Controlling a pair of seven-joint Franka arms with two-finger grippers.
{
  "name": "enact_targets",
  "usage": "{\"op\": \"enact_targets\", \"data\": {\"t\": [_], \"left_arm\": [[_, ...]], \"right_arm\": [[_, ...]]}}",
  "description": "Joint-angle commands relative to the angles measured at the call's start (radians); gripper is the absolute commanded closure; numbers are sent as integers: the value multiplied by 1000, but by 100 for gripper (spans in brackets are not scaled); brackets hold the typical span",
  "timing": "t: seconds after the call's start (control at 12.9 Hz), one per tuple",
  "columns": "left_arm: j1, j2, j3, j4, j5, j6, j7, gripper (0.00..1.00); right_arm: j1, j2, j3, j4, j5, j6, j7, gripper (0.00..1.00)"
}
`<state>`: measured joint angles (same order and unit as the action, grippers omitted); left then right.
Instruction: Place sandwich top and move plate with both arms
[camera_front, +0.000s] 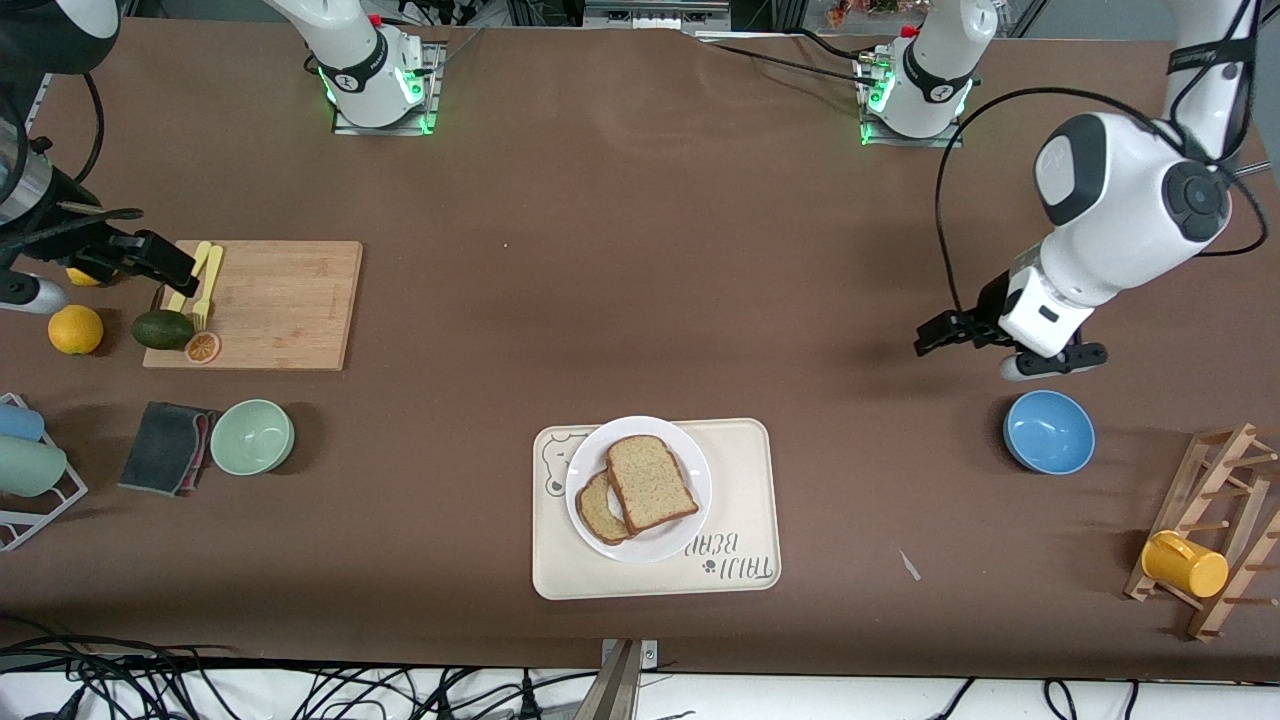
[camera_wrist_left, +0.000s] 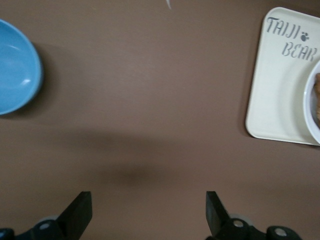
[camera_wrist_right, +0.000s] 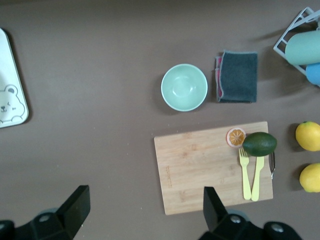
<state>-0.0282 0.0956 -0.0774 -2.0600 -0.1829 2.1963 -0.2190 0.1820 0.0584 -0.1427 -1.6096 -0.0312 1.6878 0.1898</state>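
Two bread slices lie on the plate (camera_front: 690, 478), the sandwich top (camera_front: 651, 483) resting askew over the lower slice (camera_front: 598, 510), which shows only at its edge nearer the right arm's end of the tabletop. We judge the placing step complete and the two-arm plate move not yet begun.

Taking the plate as landmark: it sits on the cream tray (camera_front: 750, 500), and both tools are well apart from it. The left tool (camera_front: 945, 332) hangs over bare tabletop (camera_front: 640, 250) toward the left arm's end, well above the tabletop beside the blue bowl (camera_front: 1049, 431). Its fingers (camera_wrist_left: 80, 212) stand wide apart and hold nothing. The right tool (camera_front: 150, 258) hangs toward the right arm's end, over the edge of the cutting board (camera_front: 270, 300) where the yellow fork and knife (camera_wrist_right: 250, 175) and avocado (camera_front: 162, 329) lie. Its fingers (camera_wrist_right: 75, 205) are likewise spread wide and empty.

For the next move we require both tools to travel inward to the plate, descend at two facing points of the raised rim, and close together. We advise a level, synchronised lift, since the upper slice is unsecured and may slide.
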Motion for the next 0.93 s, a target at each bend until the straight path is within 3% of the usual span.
{"op": "enact_targets", "data": {"t": [0.0, 0.16, 0.31, 0.85], "left_arm": [[4, -29, -4, 18, 116, -64, -43, 0], [20, -59, -5, 46, 167, -134, -43, 0], [42, -85, -4, 96, 204, -208, -43, 0], [83, -99, 8, 339, 206, -479, -42, 0]], "right_arm": [[-112, 11, 126, 22, 20, -26, -10, 0], [-174, 5, 182, 25, 30, -68, -9, 0], [-205, -2, 184, 25, 79, -80, -7, 0], [-227, -2, 178, 34, 82, -105, -24, 0]]}}
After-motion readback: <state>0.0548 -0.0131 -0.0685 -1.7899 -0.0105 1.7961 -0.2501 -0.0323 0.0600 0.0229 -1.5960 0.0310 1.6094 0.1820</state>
